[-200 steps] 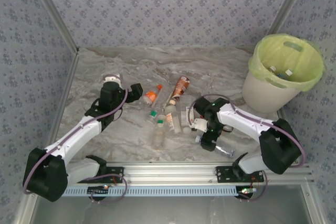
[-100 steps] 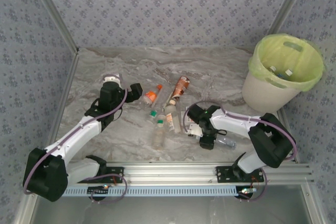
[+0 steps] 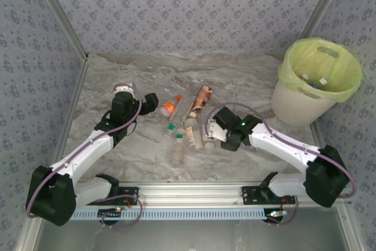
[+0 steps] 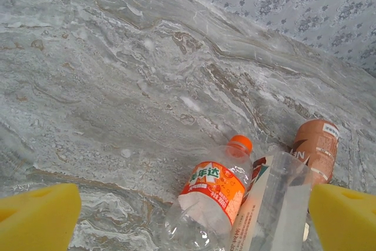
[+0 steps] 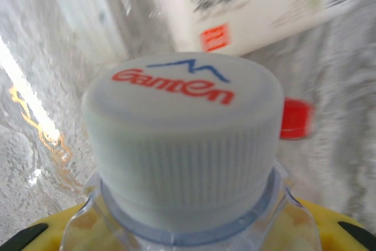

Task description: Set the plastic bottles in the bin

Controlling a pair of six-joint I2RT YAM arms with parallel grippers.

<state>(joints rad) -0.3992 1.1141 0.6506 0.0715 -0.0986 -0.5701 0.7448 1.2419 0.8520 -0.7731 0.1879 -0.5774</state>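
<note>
**Right gripper pinches a bottle, left gripper is wide open**

From above: a bunch of bottles [image 3: 183, 129] lies in the middle of the table [image 3: 117, 74]. The bin [image 3: 294, 101] stands at the far right corner, well apart from them, and a few bottles [image 3: 312, 79] lie inside it. The left gripper [image 3: 151, 102] is just beside an orange bottle [image 3: 170, 108]. The right gripper [image 3: 215, 131] is at the right edge of the bunch.

Left wrist: the two yellow pads [image 4: 38, 216] are spread wide with nothing between them. Ahead lie the orange bottle [image 4: 212, 195], a see-through bottle [image 4: 276, 204] touching it, and a brown bottle [image 4: 317, 145] behind.

Right wrist: a clear bottle [image 5: 188, 230] with a white cap [image 5: 182, 139] sits very close, its neck pinched between the yellow pads [image 5: 53, 230]. A red cap [image 5: 294, 119] shows behind it
</note>
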